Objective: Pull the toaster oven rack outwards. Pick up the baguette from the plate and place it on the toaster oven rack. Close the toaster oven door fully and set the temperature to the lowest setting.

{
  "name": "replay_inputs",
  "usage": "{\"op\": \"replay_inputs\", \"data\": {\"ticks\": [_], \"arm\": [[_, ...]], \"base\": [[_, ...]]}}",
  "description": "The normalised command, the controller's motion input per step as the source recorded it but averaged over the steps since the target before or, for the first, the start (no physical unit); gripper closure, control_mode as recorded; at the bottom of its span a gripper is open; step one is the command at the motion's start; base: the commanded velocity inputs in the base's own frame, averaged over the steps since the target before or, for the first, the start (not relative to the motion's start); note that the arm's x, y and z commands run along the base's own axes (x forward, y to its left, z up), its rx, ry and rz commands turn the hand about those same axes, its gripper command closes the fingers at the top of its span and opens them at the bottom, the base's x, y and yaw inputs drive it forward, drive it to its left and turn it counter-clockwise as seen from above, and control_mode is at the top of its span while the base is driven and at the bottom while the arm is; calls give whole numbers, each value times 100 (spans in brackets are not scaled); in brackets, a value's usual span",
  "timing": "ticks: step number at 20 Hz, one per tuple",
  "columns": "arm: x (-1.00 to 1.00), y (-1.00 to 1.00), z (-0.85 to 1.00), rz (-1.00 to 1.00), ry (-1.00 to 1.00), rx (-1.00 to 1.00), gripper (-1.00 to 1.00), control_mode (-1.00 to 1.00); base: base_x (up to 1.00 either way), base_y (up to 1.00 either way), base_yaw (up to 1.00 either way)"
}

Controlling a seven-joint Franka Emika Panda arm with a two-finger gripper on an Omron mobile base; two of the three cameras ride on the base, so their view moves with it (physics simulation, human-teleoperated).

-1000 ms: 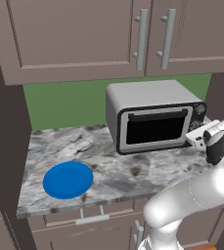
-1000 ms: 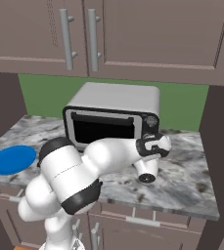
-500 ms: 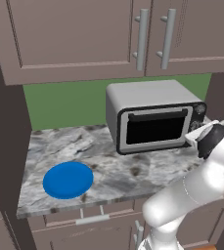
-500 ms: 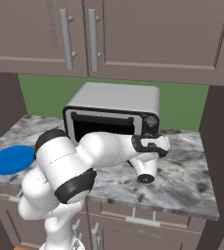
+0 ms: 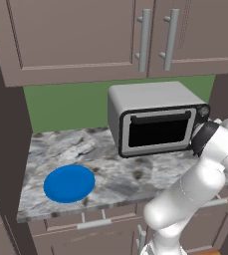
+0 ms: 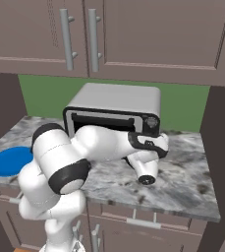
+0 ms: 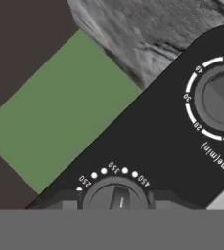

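The toaster oven point(image 5: 150, 107) is standing at the back of the surface point(image 5: 110, 159), and its door point(image 5: 160, 132) is sitting shut, flat against the front. The arm is reaching to the dark knob panel at the oven's right end.

In the last second the hand has been moving in closer to this panel, and the claw point(image 7: 114, 201) is open. Now it is lined up just short of the temperature knob point(image 7: 116, 191), with one dark fingertip point(image 7: 64, 201) on each side of it. I am judging from this that the rack, bread and door steps are finished and only the turn to the lowest setting is remaining.

The timer knob point(image 7: 221, 95) is sitting just beside the claw, further along the same panel. The blue plate point(image 5: 69, 183) is lying well apart from the claw, near the other end of the surface, with nothing on it.

The dark glass is hiding the inside of the oven, so I am only supposing that the baguette is lying on the rack behind it. The temperature scale is cut off below the first numbers, so the lowest mark and the exact pointer position are hard to read. In the base views the hand itself is covering the fingers.
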Motion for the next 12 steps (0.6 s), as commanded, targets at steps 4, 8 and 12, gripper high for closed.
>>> {"op": "replay_inputs", "data": {"ticks": [4,8,12], "arm": [[0,-3,15,8,-10,-46,100,-100],[0,0,27,10,-8,-55,100,-100],[0,3,24,7,0,-71,100,-100]], "base": [[0,0,0],[0,0,0],[0,0,0]]}}
